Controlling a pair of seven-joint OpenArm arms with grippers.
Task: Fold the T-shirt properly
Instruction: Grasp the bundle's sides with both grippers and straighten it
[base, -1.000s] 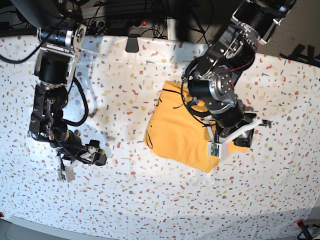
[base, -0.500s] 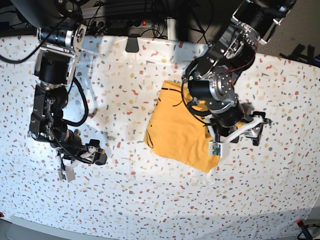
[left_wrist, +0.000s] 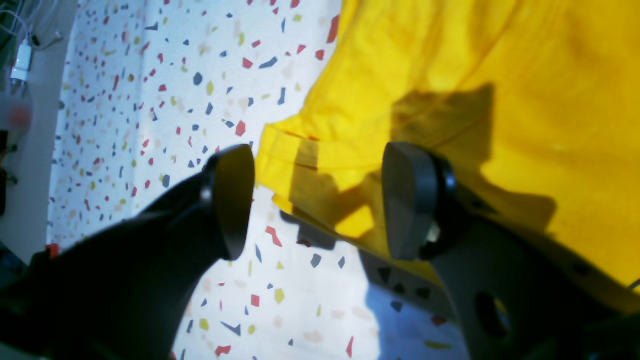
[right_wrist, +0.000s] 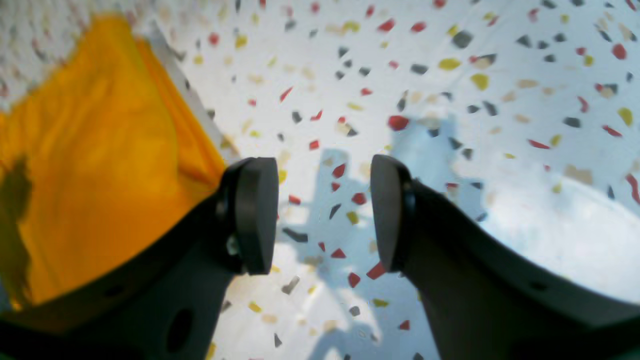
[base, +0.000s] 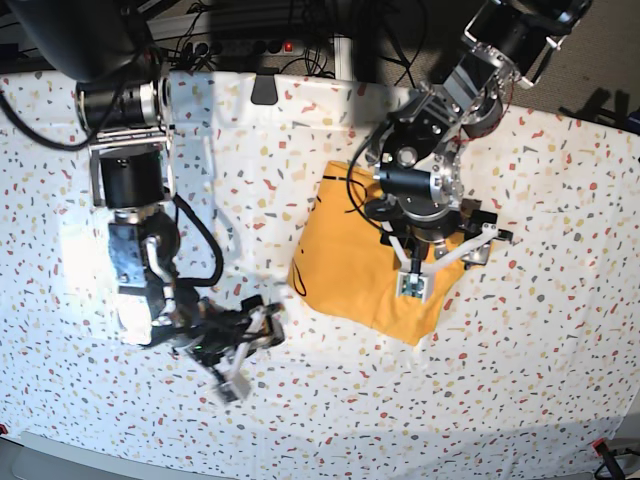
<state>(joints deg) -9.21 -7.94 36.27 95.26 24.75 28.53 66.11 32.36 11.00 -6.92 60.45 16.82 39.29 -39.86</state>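
My left jaws (left_wrist: 317, 200) hang spread and empty right over a hemmed corner of the shirt (base: 365, 265); the folded bundle runs away from them toward the table's (base: 560, 380) far edge, so this arm is nearer. My right jaws (right_wrist: 324, 215) gape, empty, over bare table, the shirt just beside their left finger.

A white table cover (base: 560, 330) speckled with red, yellow and grey-blue flecks spreads across the whole surface. At its far edge lies a small dark grey tab (base: 264, 89). Beyond it, tangled black cables (base: 250, 20) and a power strip with a red light (base: 289, 46).
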